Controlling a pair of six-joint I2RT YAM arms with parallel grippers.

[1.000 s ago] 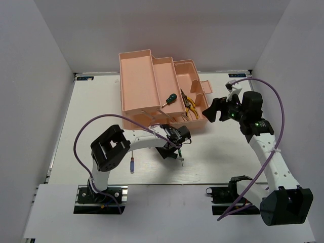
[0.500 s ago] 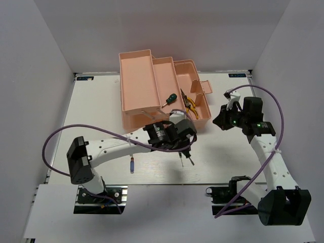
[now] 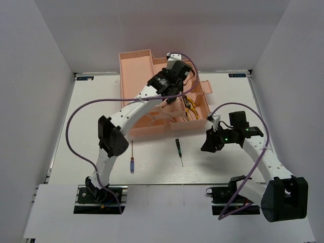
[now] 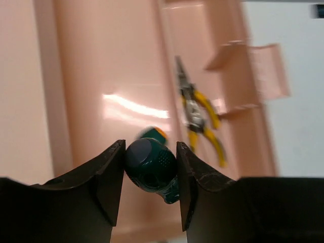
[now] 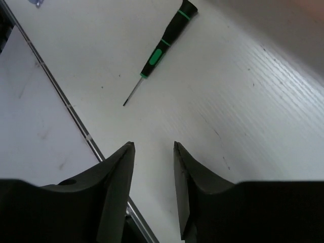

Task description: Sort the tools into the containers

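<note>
My left gripper (image 4: 150, 147) is shut on a stubby dark-green screwdriver (image 4: 149, 164) and hangs over the middle tray of the salmon-pink toolbox (image 3: 134, 76). Below it in that tray lies a second stubby green screwdriver (image 4: 154, 134), blurred. Yellow-handled pliers (image 4: 200, 114) rest in the compartment to the right, also seen from above as the pliers (image 3: 191, 107). A slim black-green screwdriver (image 3: 178, 150) lies on the table in front of the box. A blue-handled screwdriver (image 3: 132, 162) lies further left. My right gripper (image 5: 154, 147) stands open over bare table, the black-green screwdriver (image 5: 164, 43) ahead of it.
The toolbox's lid flap with its handle (image 3: 204, 87) sticks out to the right. The left arm (image 3: 129, 114) stretches across the front of the box. A metal rail (image 5: 76, 119) runs along the table's near edge. White walls close in both sides.
The left arm swung from the table in front of the box up over its trays, with the stubby screwdriver in its grip. The right arm came down towards the table's front, its jaws narrower.
</note>
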